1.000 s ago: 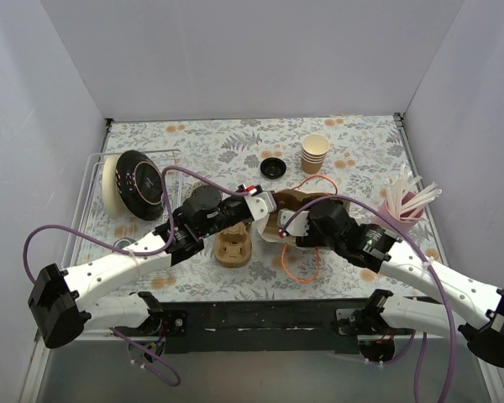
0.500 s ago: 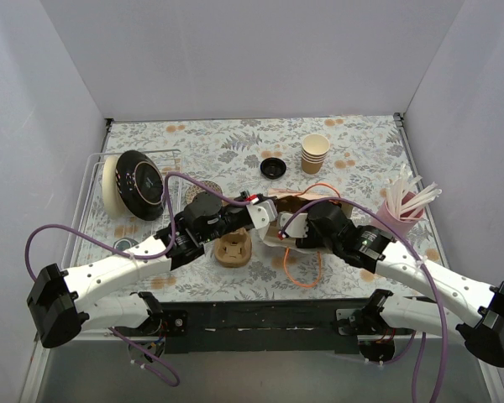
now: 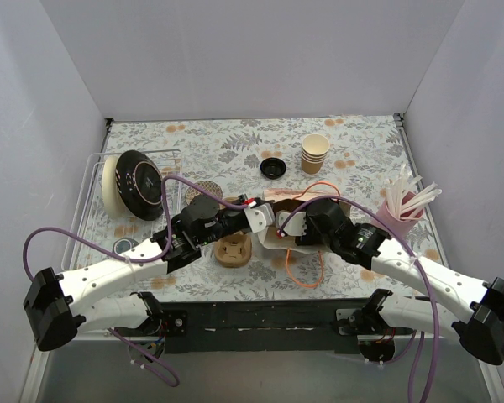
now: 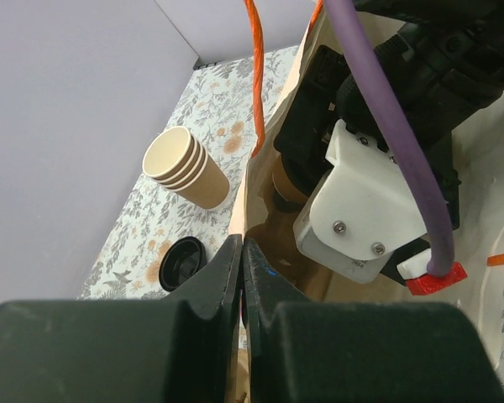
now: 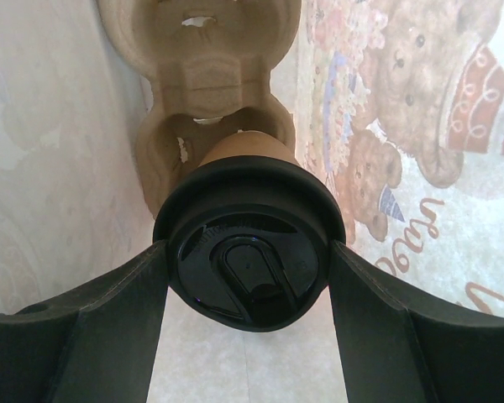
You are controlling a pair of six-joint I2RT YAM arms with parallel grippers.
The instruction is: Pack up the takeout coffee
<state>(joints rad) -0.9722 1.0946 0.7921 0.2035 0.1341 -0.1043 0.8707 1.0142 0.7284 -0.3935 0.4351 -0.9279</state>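
Observation:
The takeout coffee (image 5: pixel 248 252), a tan cup under a black lid, sits between the fingers of my right gripper (image 5: pixel 248 269), which is shut on the lid's sides. Beyond the cup lies a brown pulp carrier (image 5: pixel 202 84), its near cell right under the cup's base. Paper walls stand on both sides, the right one printed with bears (image 5: pixel 420 126). My left gripper (image 4: pixel 242 252) is shut on the rim of the paper bag (image 4: pixel 265 159), holding its mouth up. In the top view the right gripper (image 3: pixel 296 228) reaches into the bag (image 3: pixel 273 242) beside the left gripper (image 3: pixel 267 217).
A pulp carrier (image 3: pixel 233 249) lies left of the bag. A stack of lidless cups (image 3: pixel 314 154) and a loose black lid (image 3: pixel 274 167) sit further back. Straws in a pink holder (image 3: pixel 403 206) stand at right, a dish rack with a dark bowl (image 3: pixel 139 185) at left. Orange cord (image 3: pixel 307 269) loops near the bag.
The right arm has edged left and away with the cup in its grip. The left gripper and the bag rim have shifted slightly. Neither grip has changed.

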